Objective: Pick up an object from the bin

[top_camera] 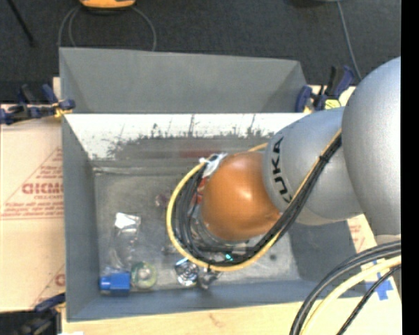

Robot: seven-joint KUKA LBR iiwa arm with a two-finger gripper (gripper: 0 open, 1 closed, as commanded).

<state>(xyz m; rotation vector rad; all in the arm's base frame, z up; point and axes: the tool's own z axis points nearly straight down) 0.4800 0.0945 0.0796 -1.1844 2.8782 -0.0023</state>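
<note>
My gripper [195, 271] is low in the bin near the front wall, under the arm's orange cover. Just left of it lies a small round clear thing with a greenish centre [145, 276]. A small blue block [115, 282] sits beside that, in the front left corner. Farther back on the left lies a piece of crumpled clear plastic with a white patch [126, 222]. Something small and silvery shows at the gripper's tip, and I cannot tell whether it is a loose thing or part of the gripper.
The arm comes in from the right and covers the middle and right of the bin floor. Black and yellow cables loop round the wrist. The front wall is close below the gripper.
</note>
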